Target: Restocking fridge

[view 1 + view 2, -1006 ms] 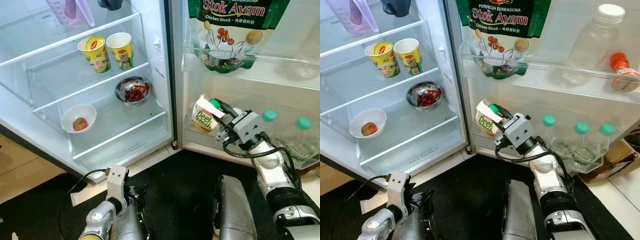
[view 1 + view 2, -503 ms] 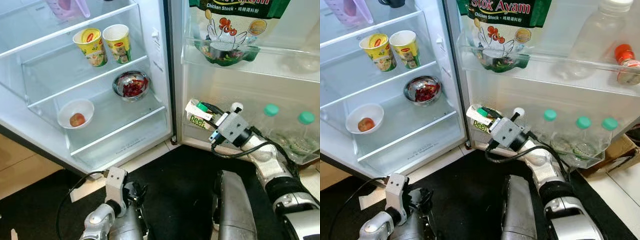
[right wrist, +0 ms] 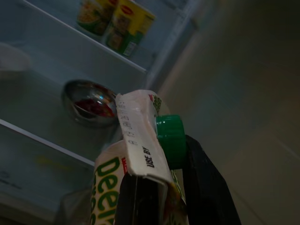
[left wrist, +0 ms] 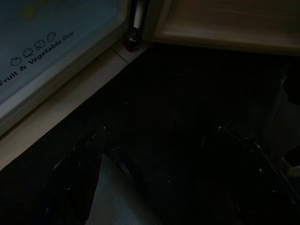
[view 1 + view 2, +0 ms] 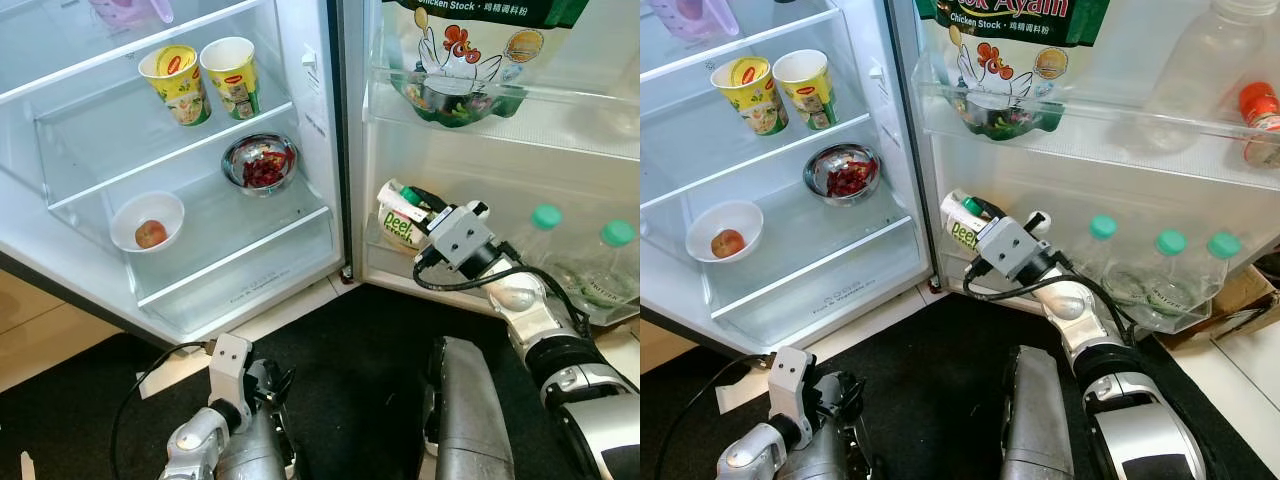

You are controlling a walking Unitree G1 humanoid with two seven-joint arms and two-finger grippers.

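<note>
From the left eye view, the right tool [image 5: 428, 214] holds a small white carton [image 5: 402, 217] with a green cap at the hinge-side end of the lower door shelf [image 5: 480, 296], tilted, its base low behind the shelf's front rail; two green-capped bottles [image 5: 540, 240] stand further along toward the shelf's outer end. The right eye view shows the same: the carton [image 5: 964, 222] leans toward the fridge body, so the step in hand looks like seating it. To do that well, I judge the wrist should bring it upright, press the base flat onto the shelf floor, then part the fingers slowly. The left wrist view is dark, showing floor below the vegetable drawer [image 4: 42, 42]; the left tool is empty. In the right wrist view, the black fingers [image 3: 201, 187] clamp the carton [image 3: 136, 154] just under its cap [image 3: 169, 138].
</note>
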